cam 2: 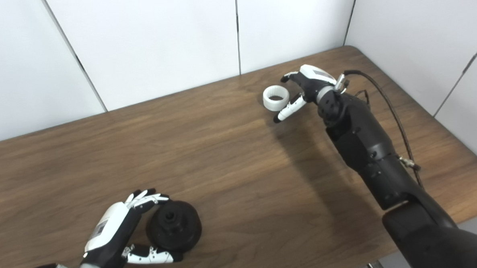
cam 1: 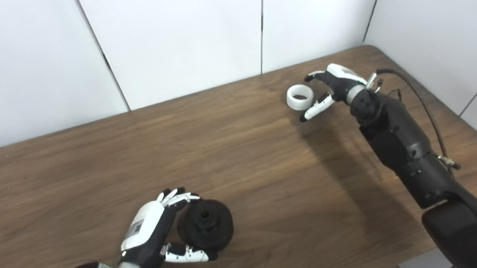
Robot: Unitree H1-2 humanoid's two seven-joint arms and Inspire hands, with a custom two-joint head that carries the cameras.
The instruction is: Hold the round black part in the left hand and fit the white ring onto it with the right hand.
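The round black part (cam 1: 206, 225) lies on the wooden table (cam 1: 264, 181) near the front left, its hub hole facing up. My left hand (cam 1: 152, 230) wraps it from the left: fingers (cam 1: 179, 199) press its far rim and the thumb (cam 1: 189, 255) presses its near rim. The white ring (cam 1: 300, 97) stands on the table at the back right. Just to the right of the ring my right hand (cam 1: 333, 85) is open, with fingers behind the ring, the thumb (cam 1: 316, 108) in front of it, and a gap on both sides.
White wall panels (cam 1: 178, 44) close off the table at the back and on the right. The table's right corner (cam 1: 369, 47) lies just behind my right hand. A black cable (cam 1: 418, 98) loops along the right forearm. Bare wood spans between the two hands.
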